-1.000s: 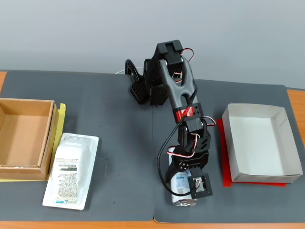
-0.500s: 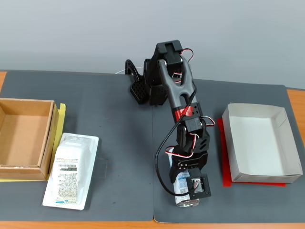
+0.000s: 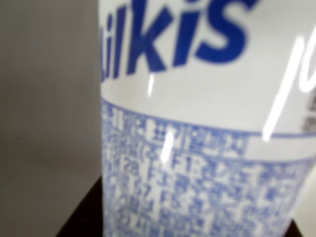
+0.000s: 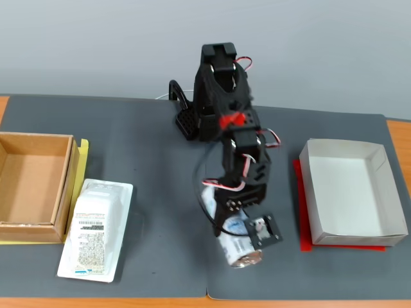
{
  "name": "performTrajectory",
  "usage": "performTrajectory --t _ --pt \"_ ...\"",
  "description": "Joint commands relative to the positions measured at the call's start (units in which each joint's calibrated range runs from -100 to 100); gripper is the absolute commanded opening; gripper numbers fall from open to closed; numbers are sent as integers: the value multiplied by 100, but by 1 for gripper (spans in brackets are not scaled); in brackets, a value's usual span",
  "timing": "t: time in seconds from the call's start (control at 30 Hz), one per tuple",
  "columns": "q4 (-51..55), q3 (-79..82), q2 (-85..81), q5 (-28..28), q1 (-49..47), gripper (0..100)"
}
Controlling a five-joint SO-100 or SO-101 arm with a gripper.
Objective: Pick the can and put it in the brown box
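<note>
Fixed view: square shallow brown cardboard box (image 4: 33, 185) sits open at 9 o'clock of the dark mat; the black arm's gripper (image 4: 241, 232) is at 6 o'clock, fingers pinching the slim white-and-blue drink can (image 4: 239, 245), tilted. Wrist view: the can (image 3: 207, 123) fills frame, blue letters "ilkis" readable, the small blue print below blurred.
</note>
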Motion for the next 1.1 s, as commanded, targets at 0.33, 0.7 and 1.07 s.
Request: performTrajectory --t 0.33,0.7,1.07 --pt "399 -1648 -1334 2515 2800 9" --pt "-572 -1992 -860 3067 4603 10" --pt "-1240 -2988 233 3057 5139 10"
